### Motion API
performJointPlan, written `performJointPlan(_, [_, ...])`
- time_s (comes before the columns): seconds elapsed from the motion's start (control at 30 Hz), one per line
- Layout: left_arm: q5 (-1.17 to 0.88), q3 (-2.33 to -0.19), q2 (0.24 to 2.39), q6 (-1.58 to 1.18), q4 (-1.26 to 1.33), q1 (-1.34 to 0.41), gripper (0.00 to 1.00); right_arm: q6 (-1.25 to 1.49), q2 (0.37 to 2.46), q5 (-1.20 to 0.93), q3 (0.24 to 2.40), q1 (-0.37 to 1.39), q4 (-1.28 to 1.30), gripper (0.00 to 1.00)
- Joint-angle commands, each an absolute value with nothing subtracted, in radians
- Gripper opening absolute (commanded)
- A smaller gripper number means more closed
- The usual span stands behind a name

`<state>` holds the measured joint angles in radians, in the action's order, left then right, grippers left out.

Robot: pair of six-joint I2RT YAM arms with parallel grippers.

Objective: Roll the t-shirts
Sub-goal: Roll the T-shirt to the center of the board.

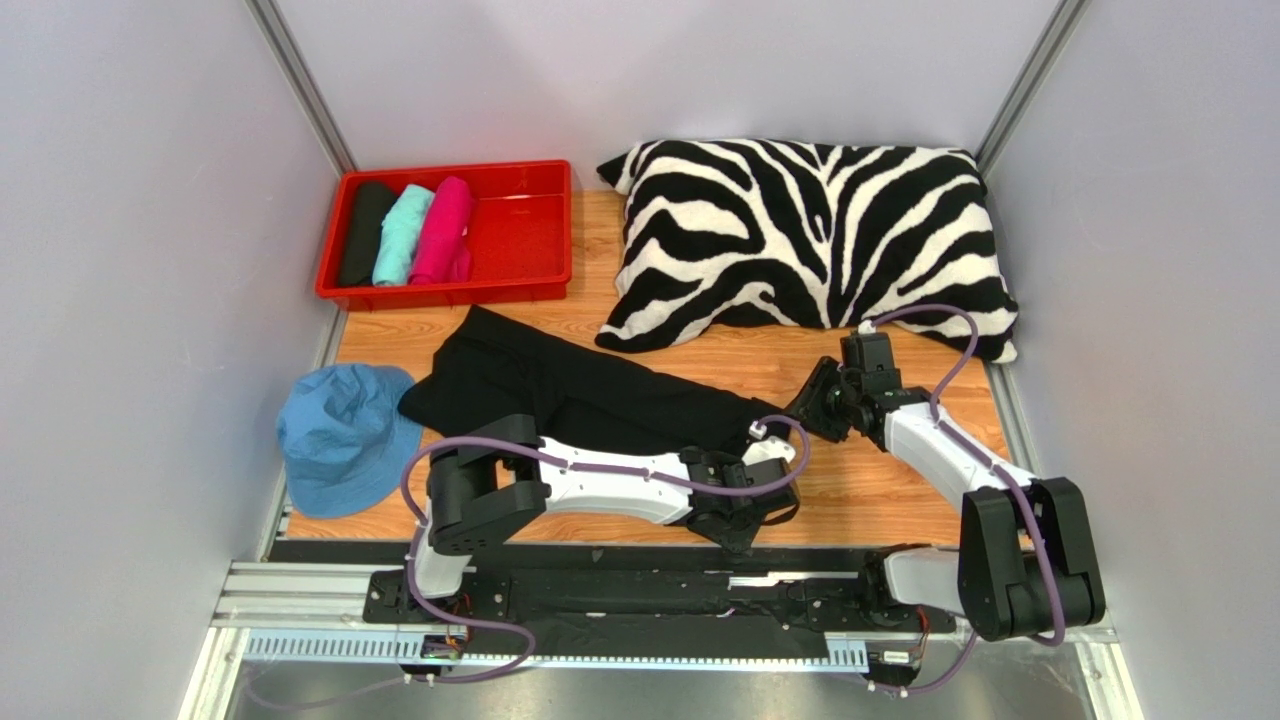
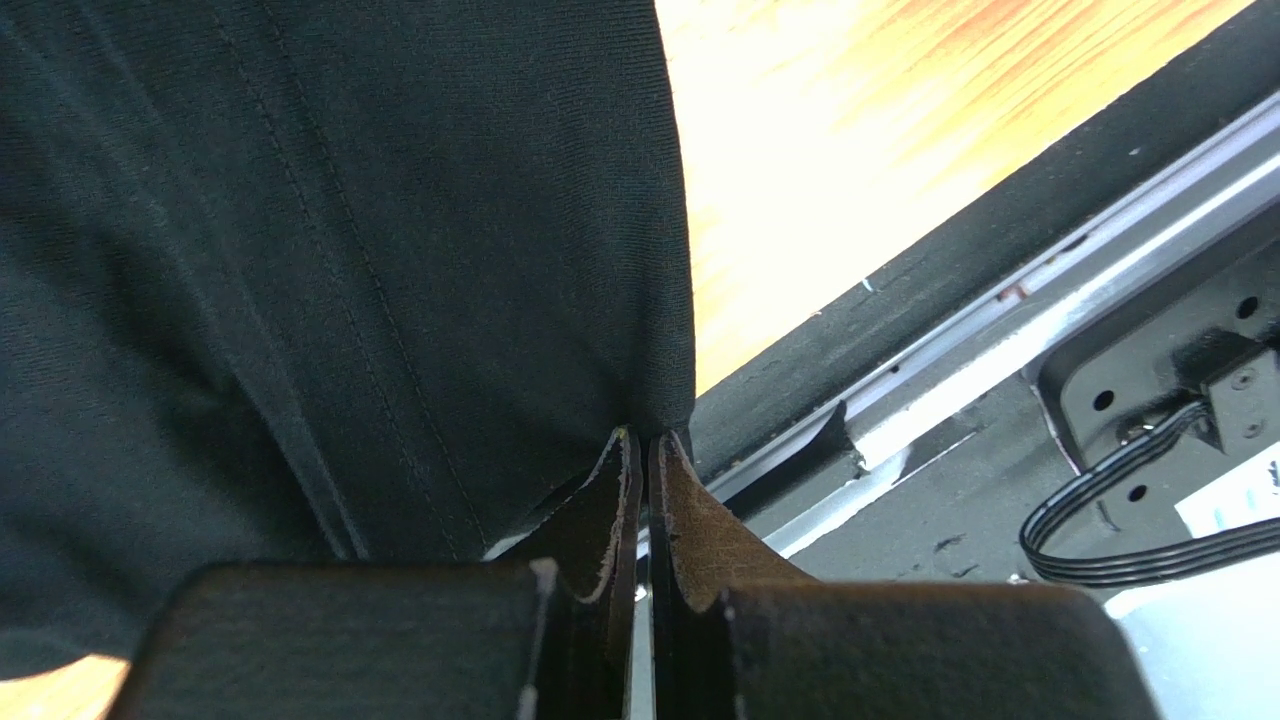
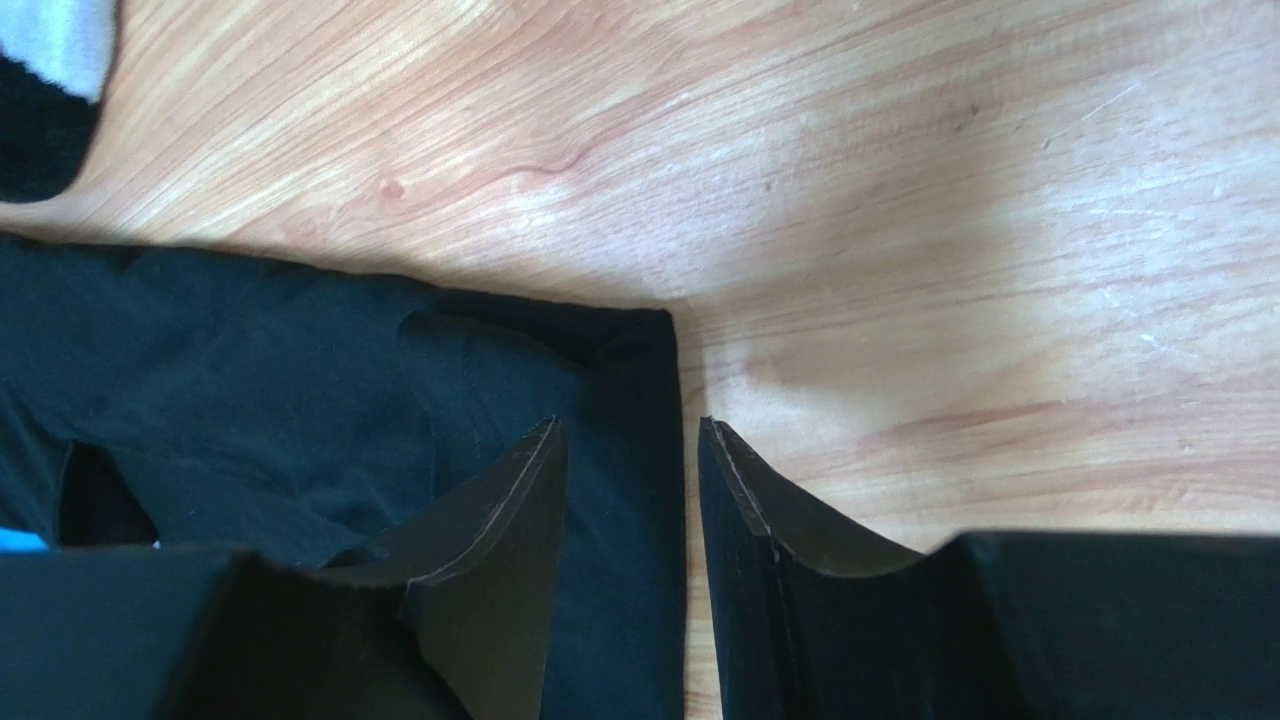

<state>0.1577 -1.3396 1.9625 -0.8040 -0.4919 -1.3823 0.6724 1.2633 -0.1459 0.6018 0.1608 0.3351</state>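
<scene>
Since three rolled tees (image 1: 401,233) lay in the red plastic tray (image 1: 526,225), step: gripping the last shirt.
Shirt: large black cotton t-shirt (image 1: 586,393), a long band on the wooden tabletop (image 3: 902,225), running away beyond both fingertips.
Left fingers (image 2: 609,510): pressed together, pinching its corner at their tips.
Right fingers (image 3: 504,510): spread astride its other corner, one over cloth, one over wood.
Next: probably the right pair closing on the hem, then an even roll.

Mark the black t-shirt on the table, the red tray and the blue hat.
black t-shirt (image 1: 586,393), top external view, middle of the spread fabric
red tray (image 1: 522,225), top external view, bare floor, right half
blue hat (image 1: 341,431), top external view, crown
</scene>
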Motion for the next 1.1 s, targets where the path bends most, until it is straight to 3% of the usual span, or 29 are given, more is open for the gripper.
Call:
performJointPlan(0.0, [0.107, -1.31, 1.91, -0.833, -0.416, -1.374, 0.05, 0.678, 1.301, -0.112, 0.607, 0.175, 0.265, 0.41])
performJointPlan(0.43, [0.011, -1.284, 1.885, -0.847, -0.295, -1.355, 0.02, 0.696, 1.379, -0.081, 0.629, 0.184, 0.227, 0.37])
performJointPlan(0.8, [-0.074, -1.218, 1.827, -0.874, -0.152, -1.322, 0.0, 0.675, 1.327, -0.005, 0.687, 0.189, 0.367, 0.09])
performJointPlan(1.07, [-0.12, -1.129, 1.77, -0.913, -0.037, -1.292, 0.0, 0.683, 1.344, 0.127, 0.805, 0.267, 0.524, 0.06])
